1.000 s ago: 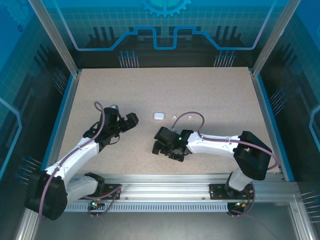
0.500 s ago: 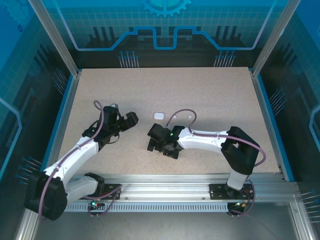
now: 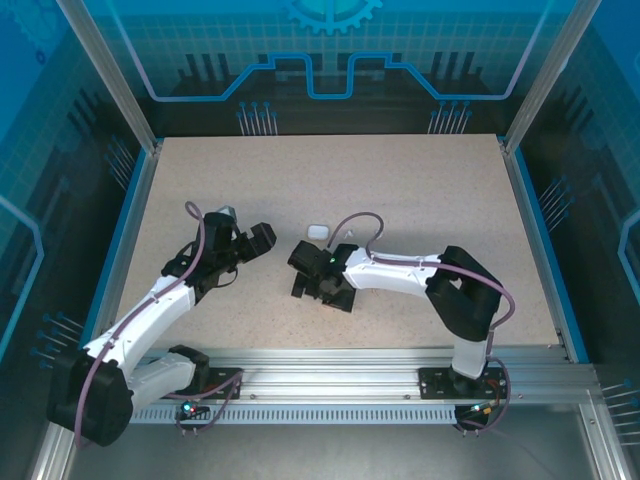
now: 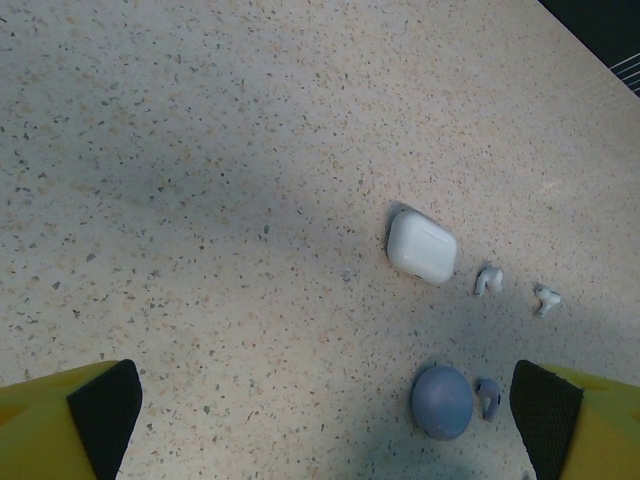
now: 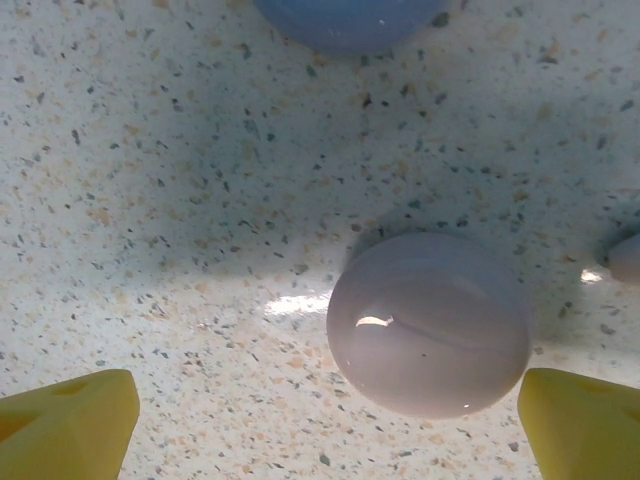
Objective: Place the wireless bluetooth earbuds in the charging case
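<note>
In the left wrist view a shut white charging case lies on the speckled table, with two white earbuds just right of it. Nearer sits a round purple case with a purple earbud beside it. My left gripper is open above bare table, left of the purple case. My right gripper is open and low over a shut pinkish round case, which lies close to its right finger. The purple case is beyond it, and a pinkish earbud sits at the right edge.
From above, the white case lies mid-table right of the left gripper and just beyond the right gripper. The tabletop has a blue rim, and an aluminium rail runs along the near edge.
The right arm has swung left and a little farther from its base, bringing its gripper closer to the white case. The left arm has hardly moved.
</note>
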Robot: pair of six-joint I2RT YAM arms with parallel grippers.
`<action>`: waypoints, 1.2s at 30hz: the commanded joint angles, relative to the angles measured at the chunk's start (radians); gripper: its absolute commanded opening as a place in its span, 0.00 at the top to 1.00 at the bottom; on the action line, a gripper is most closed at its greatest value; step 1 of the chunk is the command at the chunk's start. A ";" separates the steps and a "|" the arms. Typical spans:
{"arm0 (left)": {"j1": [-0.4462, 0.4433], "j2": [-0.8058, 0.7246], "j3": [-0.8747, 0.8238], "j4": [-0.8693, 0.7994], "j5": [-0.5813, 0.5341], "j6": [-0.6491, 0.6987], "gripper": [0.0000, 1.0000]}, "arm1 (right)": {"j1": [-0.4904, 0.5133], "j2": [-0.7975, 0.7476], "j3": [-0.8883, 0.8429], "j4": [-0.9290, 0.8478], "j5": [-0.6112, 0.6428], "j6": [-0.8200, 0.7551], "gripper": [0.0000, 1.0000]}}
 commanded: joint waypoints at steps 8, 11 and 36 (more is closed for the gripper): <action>0.003 -0.033 -0.004 -0.012 0.019 -0.010 0.01 | -0.021 0.043 0.081 -0.088 0.040 -0.048 0.01; 0.003 -0.033 -0.007 -0.010 0.016 -0.020 0.01 | -0.018 0.050 0.117 -0.162 0.075 -0.041 0.02; 0.004 -0.067 -0.024 0.000 -0.020 -0.049 0.01 | 0.018 0.226 0.281 -0.333 0.100 -0.013 0.16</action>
